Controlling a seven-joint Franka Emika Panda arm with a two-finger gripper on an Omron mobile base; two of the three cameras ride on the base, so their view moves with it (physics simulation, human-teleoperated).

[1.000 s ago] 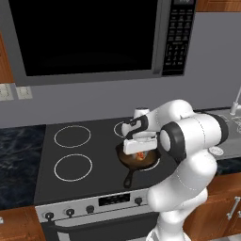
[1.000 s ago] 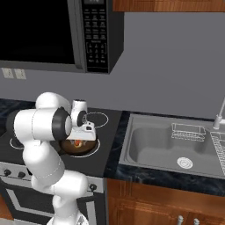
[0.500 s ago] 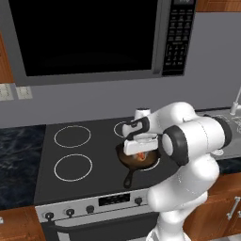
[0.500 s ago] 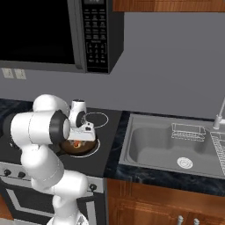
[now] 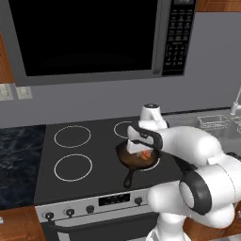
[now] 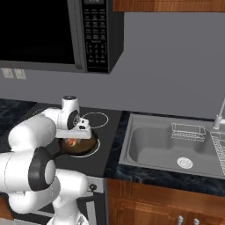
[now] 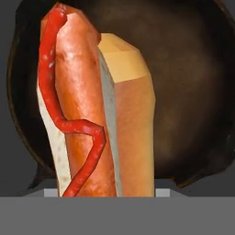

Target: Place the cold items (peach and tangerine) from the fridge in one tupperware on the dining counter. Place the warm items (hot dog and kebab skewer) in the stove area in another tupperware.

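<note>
A hot dog in a bun, with a red squiggle of sauce, is held in my gripper just above a dark cast-iron skillet on the front right burner of the stove. My gripper hangs low over the skillet, pointing down. In the hand view the hot dog is very close, and light finger tips peek out on either side of its lower end. The fingers are closed on it. From the right, the gripper covers most of the hot dog.
The black stove top has bare burners on the left. A microwave hangs above it. The skillet's handle points toward the stove's front. A sink with a wire rack lies to the right.
The hand has risen slightly, taking the hot dog with it. The elbow has swung out toward the front right.
</note>
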